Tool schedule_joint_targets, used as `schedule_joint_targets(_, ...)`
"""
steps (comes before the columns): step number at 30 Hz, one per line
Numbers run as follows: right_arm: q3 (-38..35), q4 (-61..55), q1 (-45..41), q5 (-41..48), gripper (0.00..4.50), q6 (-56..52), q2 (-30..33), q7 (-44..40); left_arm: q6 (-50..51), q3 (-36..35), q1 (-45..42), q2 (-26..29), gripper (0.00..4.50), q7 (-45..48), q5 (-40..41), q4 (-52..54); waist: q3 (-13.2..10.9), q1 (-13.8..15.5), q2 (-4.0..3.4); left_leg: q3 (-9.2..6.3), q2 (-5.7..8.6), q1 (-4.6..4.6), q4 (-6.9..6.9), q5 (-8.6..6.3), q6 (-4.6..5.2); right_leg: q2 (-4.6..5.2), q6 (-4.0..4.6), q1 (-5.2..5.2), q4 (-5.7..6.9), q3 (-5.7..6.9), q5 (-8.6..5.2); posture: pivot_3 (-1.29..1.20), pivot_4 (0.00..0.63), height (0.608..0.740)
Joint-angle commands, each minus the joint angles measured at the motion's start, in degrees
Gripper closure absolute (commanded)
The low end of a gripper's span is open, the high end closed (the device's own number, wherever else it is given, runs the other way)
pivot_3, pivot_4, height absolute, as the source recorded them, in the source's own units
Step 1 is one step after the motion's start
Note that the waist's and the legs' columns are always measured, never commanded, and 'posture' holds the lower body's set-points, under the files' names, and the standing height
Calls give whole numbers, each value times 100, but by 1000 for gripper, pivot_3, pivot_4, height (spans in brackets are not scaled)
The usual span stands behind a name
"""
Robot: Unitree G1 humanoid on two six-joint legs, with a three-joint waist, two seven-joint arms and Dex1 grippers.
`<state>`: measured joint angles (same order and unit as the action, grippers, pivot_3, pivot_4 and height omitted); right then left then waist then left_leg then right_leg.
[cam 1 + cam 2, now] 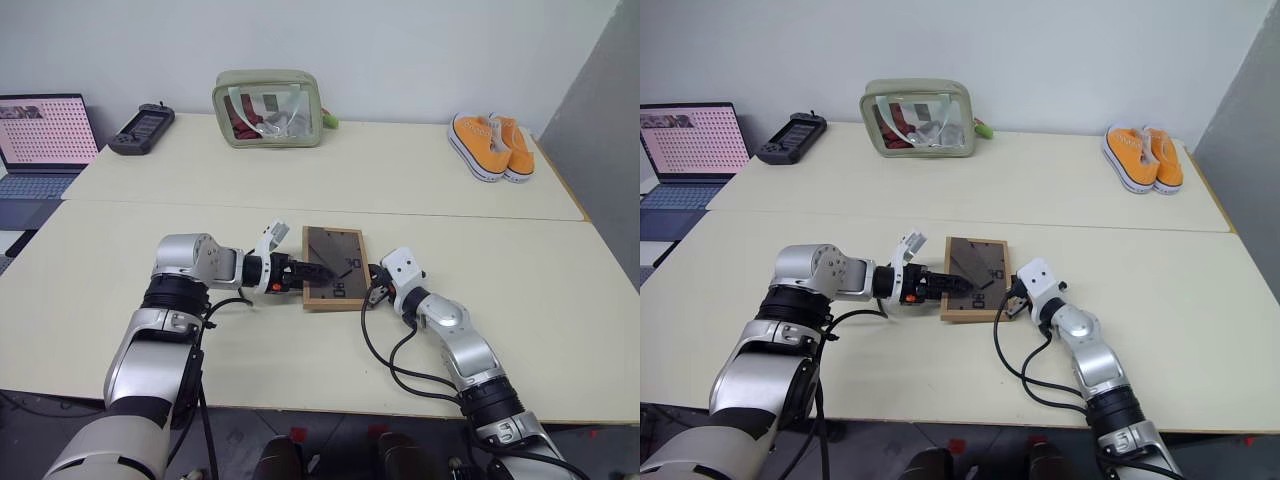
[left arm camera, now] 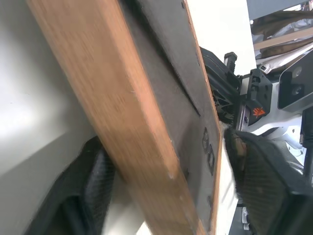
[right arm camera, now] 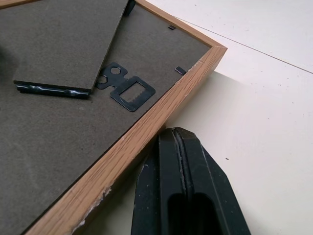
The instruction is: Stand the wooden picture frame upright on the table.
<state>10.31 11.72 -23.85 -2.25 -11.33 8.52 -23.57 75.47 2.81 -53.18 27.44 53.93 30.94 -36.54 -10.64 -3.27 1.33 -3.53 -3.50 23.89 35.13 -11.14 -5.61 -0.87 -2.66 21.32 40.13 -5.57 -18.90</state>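
Wooden picture frame point(image 1: 334, 268) lay back-side up on the near slab of the table point(image 1: 500, 300), just short of the seam between the two slabs, its dark back panel and folding stand facing upward. Left gripper point(image 1: 318, 274) reached in from the frame's left edge; its two black fingers stood apart, one over the back panel and one under the wooden edge, straddling the frame without visibly clamping it. Right gripper point(image 1: 374, 287) sat at the frame's right edge, its fingers point(image 3: 183, 196) pressed together and their tips right at the wooden rim. Farther back on the table stood an open laptop point(image 1: 38, 150) at far left, a green transparent pouch point(image 1: 268, 108), orange sneakers point(image 1: 492, 145) at right, and a black handheld controller point(image 1: 141, 128).
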Motion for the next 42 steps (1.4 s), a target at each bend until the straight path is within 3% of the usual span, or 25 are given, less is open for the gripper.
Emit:
schedule_joint_targets(1, 3, 53, -124, -8, 4500, 75, -6, 9, 73, -231, -98, -53, 2051, 76, 150, 113, 0, -1, 0, 0, 0, 0, 0, 0, 0, 0, 0, 0, 0, 0, 0, 0, 150, 740)
schedule_joint_targets(6, -30, 112, -190, -1, 4500, 99, 23, 15, 147, -385, -154, -126, 2973, 56, 201, 63, 0, -1, 0, 0, 0, 0, 0, 0, 0, 0, 0, 0, 0, 0, 0, 0, 150, 740)
schedule_joint_targets(9, -33, 129, -200, 2, 4500, 112, 20, 27, 189, -491, -168, -163, 3198, 21, 253, 67, 0, -1, 0, 0, 0, 0, 0, 0, 0, 0, 0, 0, 0, 0, 0, 0, 150, 740)
schedule_joint_targets(18, -220, 23, -181, -38, 4500, 151, 365, 15, -116, -646, -185, -94, 3205, 72, 263, 244, 0, 4, 0, 0, 1, 1, 0, 0, 0, 1, 0, 0, 0, 0, 0, 0, 150, 740)
schedule_joint_targets(27, -1133, -520, -137, 391, 4500, 80, 1925, -698, -2207, -1107, -751, 381, 3205, 229, 14, 477, -5, 32, 1, 2, 2, 23, -3, 0, 0, 2, 0, 17, -12, 0, 0, 0, 150, 740)
schedule_joint_targets(31, -1686, -1085, -503, 1242, 4500, -563, 2074, -1002, -3131, -871, -572, 593, 3205, 532, -227, 1312, -7, -7, -2, 11, 0, 20, -8, 0, 0, 2, 1, 16, -16, -5, 0, 0, 150, 740)
schedule_joint_targets(37, -1961, -2297, -1383, 2371, 4500, -1795, 1868, -877, -2978, -779, -344, 780, 3205, 723, -15, 2497, -12, -9, -11, 16, -5, 23, -8, 1, -1, 0, 2, 25, -10, -11, 0, 0, 150, 740)
schedule_joint_targets(42, -1937, -3099, -1775, 3017, 3538, -2593, 1511, -470, -2873, -766, -136, 794, 3205, 657, 22, 2925, -12, 10, -11, 9, -4, 25, -6, 0, 1, 1, 1, 20, -12, -5, 0, 0, 150, 740)
